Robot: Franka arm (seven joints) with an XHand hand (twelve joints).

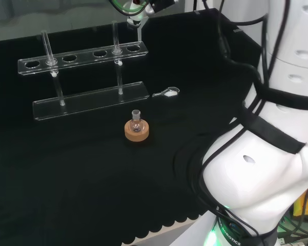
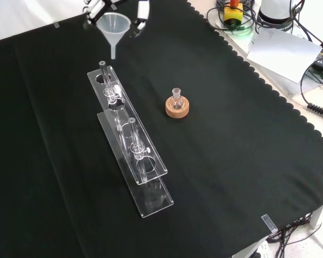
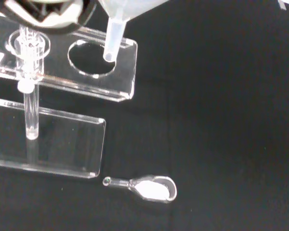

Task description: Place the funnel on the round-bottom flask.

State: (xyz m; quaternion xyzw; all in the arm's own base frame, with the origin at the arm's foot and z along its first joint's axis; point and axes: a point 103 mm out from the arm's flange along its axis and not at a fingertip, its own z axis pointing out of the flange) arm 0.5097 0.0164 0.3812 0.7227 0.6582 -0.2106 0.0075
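Observation:
The hand hangs high over the far end of the test-tube rack, shut on a clear plastic funnel whose spout points down. In the wrist view the funnel's spout hovers above the rack's end hole, beside a dark part of the hand. In the head view the hand is at the top edge, with the funnel spout below it. A small round-bottom flask stands upright on a cork ring mid-cloth, well apart from the hand. Its mouth is open.
A clear acrylic test-tube rack holds two glass tubes. A small glass scoop with white powder lies on the cloth between the rack and the arm's white links. The scalloped cloth edge runs along the bench.

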